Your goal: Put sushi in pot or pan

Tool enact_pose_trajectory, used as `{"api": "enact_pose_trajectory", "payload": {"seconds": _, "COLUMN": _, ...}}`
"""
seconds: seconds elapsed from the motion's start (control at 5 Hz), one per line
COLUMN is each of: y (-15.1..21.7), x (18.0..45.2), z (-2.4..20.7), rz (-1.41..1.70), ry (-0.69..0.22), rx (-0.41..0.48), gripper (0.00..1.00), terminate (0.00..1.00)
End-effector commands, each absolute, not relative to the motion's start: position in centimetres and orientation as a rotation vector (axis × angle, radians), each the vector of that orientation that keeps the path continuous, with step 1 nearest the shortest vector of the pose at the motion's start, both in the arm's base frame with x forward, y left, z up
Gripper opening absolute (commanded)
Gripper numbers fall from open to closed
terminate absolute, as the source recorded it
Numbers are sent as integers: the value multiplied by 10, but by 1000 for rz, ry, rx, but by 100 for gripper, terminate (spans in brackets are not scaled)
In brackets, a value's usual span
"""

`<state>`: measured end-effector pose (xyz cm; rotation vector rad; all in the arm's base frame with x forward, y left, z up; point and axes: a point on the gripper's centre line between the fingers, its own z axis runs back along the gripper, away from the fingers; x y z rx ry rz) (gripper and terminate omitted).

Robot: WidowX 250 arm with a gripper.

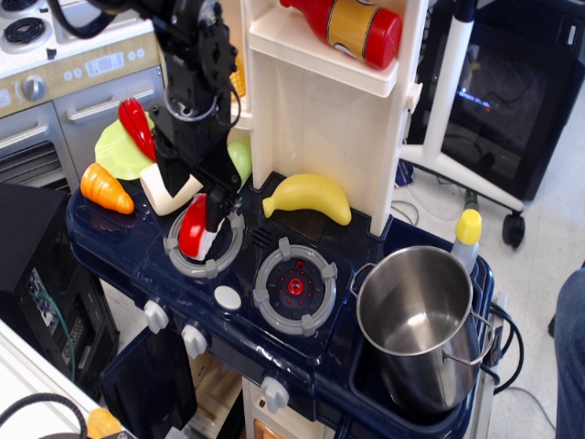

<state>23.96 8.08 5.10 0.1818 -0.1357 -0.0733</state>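
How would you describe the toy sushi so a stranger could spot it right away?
Find the dark blue toy stove top; on its left grey burner ring, beneath the black end effector, sits the glossy red-topped, white-based sushi. Unlike the slim red chili pepper nearby, it's stubby and two-toned.
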Motion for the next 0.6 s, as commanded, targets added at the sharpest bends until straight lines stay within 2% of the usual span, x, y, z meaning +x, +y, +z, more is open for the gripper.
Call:
{"api": "enact_pose_trajectory", "payload": {"seconds": 0.0, "y": 91, "x": 246, "z": 42, "rz": -89, "ry": -144, "rx": 104, "gripper": 100, "terminate": 0}}
{"api": "enact_pose_trajectory", "payload": {"seconds": 0.2, "y": 84, "x": 245, "z": 44, "rz": -46, "ry": -136, "rx": 124, "gripper": 0, "terminate": 0}}
{"api": "enact_pose_trajectory", "payload": {"seconds": 0.4, "y": 72, "x": 244, "z": 54, "rz": -41, "ry": -154, "rx": 133, "gripper": 0, "terminate": 0}}
